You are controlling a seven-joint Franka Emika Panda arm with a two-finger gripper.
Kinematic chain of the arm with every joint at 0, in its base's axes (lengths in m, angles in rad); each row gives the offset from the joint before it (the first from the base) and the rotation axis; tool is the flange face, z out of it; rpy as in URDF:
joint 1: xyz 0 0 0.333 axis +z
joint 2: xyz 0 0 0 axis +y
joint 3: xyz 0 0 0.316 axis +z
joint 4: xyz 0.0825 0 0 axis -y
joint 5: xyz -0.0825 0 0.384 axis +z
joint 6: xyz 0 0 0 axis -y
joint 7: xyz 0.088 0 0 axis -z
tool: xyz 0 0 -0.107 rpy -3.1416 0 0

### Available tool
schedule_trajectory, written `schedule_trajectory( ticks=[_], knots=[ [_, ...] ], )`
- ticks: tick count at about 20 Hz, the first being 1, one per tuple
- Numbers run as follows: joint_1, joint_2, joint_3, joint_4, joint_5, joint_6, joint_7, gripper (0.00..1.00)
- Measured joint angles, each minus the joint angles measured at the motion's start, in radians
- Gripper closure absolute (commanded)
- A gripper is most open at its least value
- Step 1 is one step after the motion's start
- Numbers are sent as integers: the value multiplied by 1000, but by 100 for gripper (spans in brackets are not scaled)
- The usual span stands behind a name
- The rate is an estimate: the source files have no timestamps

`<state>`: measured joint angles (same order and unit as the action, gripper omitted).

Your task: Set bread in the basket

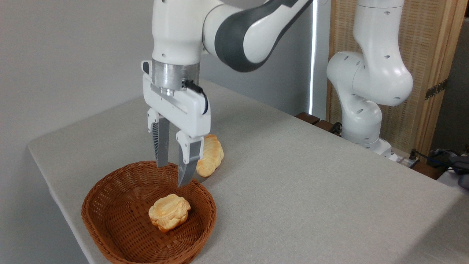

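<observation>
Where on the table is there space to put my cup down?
The grey table is bare to the right of the reddish-brown wicker basket, up to the white robot base. It is crowded at the left, where the pale oval roll lies behind the basket beyond the open gripper.

Grey wall (66, 55), woven wooden screen (428, 55), grey-clothed table (311, 176).

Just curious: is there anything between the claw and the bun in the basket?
No. In the camera view, only air separates the open gripper from the bun in the basket.
</observation>
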<state>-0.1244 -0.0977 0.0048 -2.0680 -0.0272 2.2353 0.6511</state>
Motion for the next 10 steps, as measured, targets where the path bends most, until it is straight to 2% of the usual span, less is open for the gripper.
schedule_trajectory(
  ticks=[4, 10],
  knots=[
    [0, -18, -2, 69, 0, -161, -41, 0],
    [1, -20, 14, 119, 0, -312, -45, 0]
  ],
)
